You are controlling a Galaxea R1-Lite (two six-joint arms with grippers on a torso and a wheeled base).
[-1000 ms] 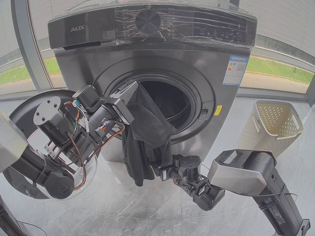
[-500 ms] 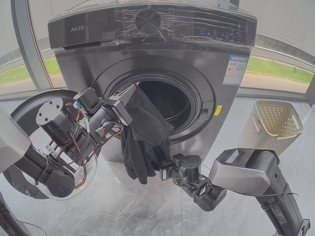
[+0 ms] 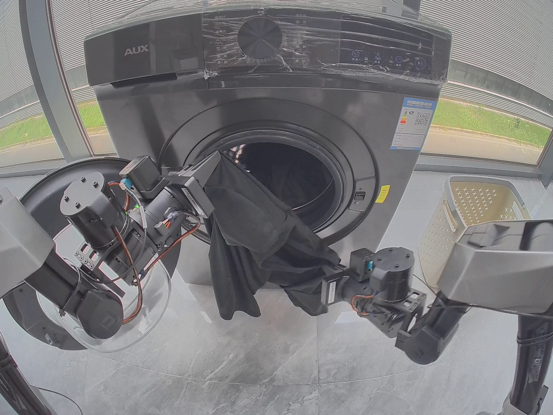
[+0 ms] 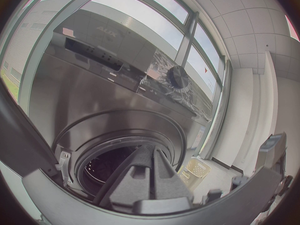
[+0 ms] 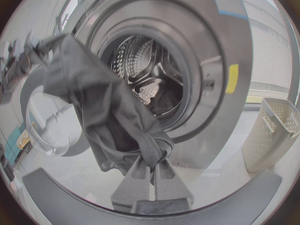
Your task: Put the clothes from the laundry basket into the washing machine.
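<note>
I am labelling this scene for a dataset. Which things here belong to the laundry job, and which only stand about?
Belong to the job:
- dark garment, gripped by both the left gripper and the right gripper
- washing machine
- laundry basket

Only standing about:
- windows behind the machine
- tiled floor

The garment (image 3: 253, 226) hides the washer's (image 3: 357, 122) lower-left door rim; right of the washer, the right arm (image 3: 501, 266) covers the basket's (image 3: 487, 200) lower half.
</note>
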